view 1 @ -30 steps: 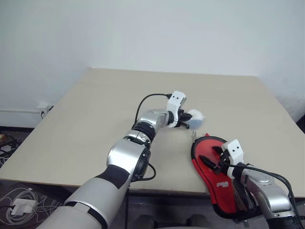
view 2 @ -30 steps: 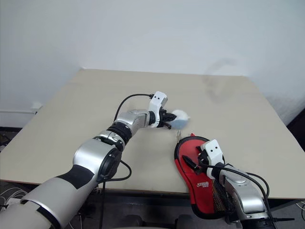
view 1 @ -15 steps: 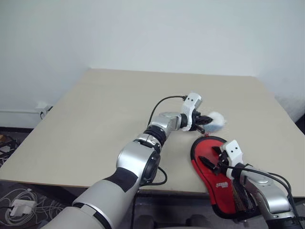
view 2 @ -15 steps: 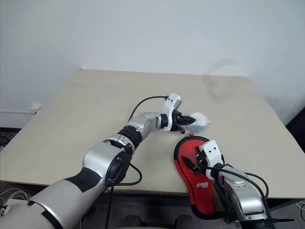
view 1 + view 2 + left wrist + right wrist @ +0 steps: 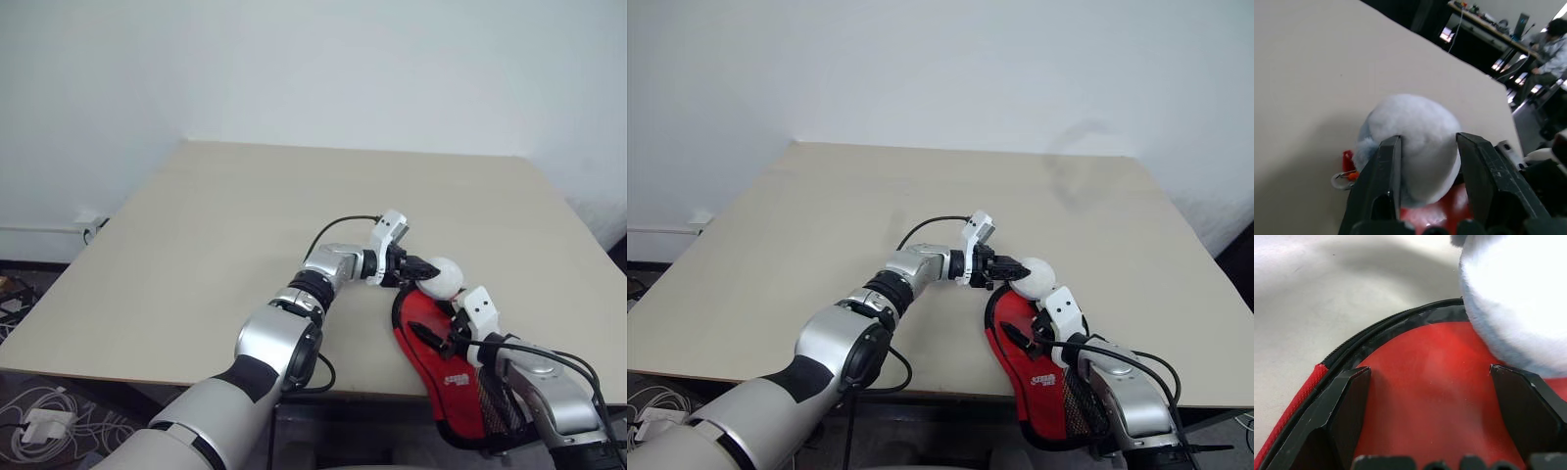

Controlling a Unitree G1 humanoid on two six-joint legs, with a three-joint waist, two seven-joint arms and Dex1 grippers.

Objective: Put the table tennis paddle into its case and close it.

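At the bench's [image 5: 196, 245] near right edge: paddle in its case, lid lying shut.

The table tennis paddle [image 5: 436, 338] lies out of sight inside the shut red case [image 5: 468, 403]. The left pincer [image 5: 419, 266] holds a fluffy white ball [image 5: 443, 277] between its fingers at the case's far rim; the right pincer [image 5: 441, 333] hovers spread wide over the lid, gripping nothing. Zipping seems left. Part of the case's lid is hidden by the right arm.
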